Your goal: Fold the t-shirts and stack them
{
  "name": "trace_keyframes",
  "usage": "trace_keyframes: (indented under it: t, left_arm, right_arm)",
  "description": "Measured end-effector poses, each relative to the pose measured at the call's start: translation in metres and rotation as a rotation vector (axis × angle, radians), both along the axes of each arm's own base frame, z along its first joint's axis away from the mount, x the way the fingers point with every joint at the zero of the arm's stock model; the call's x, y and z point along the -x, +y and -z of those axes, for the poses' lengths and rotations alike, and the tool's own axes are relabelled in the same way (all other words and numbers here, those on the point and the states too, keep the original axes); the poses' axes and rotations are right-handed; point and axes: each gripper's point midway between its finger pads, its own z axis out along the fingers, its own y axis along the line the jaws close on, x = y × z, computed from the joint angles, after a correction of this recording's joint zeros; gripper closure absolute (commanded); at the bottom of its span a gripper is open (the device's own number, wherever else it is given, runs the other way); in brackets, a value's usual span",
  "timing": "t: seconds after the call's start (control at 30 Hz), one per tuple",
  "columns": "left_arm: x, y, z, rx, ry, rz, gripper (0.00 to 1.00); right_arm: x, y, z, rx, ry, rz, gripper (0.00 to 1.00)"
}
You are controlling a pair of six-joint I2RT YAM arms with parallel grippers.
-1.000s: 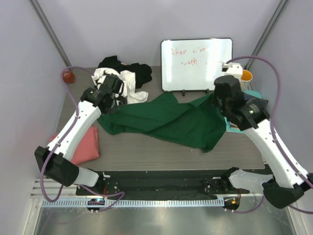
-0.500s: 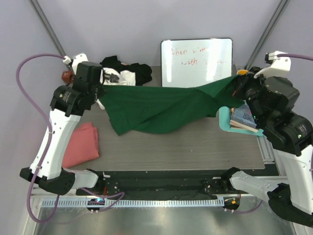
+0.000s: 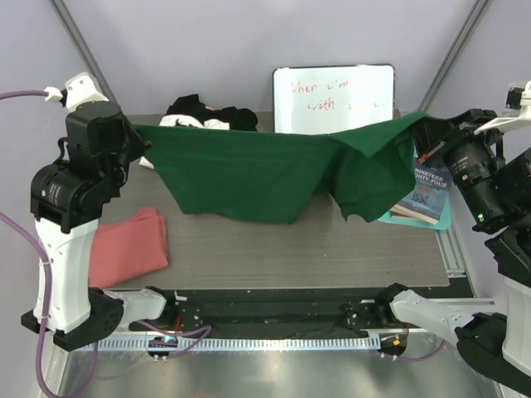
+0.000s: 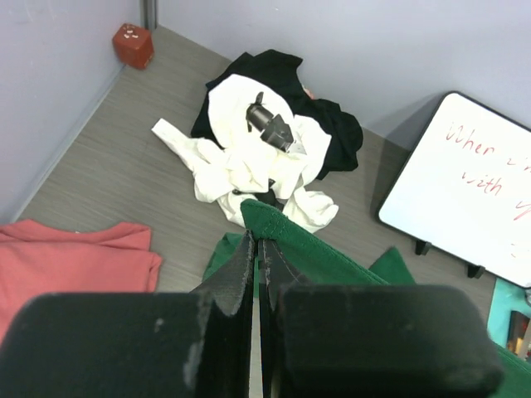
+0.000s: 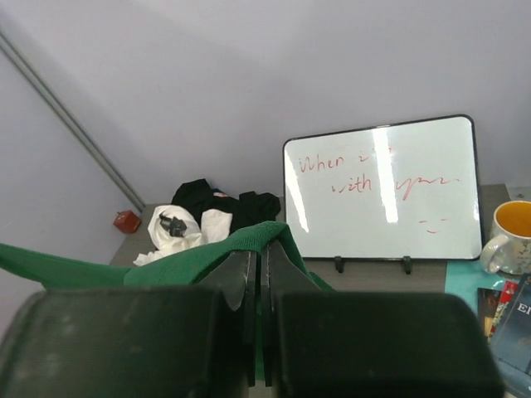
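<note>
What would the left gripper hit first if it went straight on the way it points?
Apart from the dark green t-shirt it's pinching, the left gripper is aimed forward and slightly down at the back wall. That is probably the first contact, though depth is unclear from the wrist view.

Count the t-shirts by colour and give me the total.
green t-shirt: 1
pink t-shirt: 1
white t-shirt: 1
black t-shirt: 1
Total: 4
</note>
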Motion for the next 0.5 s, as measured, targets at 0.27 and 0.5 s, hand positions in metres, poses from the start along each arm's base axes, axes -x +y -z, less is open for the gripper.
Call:
trace_keyframes:
  t: [0.27, 0.5]
  left_arm:
    - [0.011, 0.005, -0.009, -0.011, -0.025, 0.013, 1.00]
    - [0.010, 0.007, -0.008, -0.044, -0.013, 0.016, 1.00]
  right_arm:
    - [0.017, 0.009, -0.020, -0.004, -0.056, -0.094, 0.99]
    - [0.017, 0.003, -0.033, 0.006, -0.084, -0.068, 0.99]
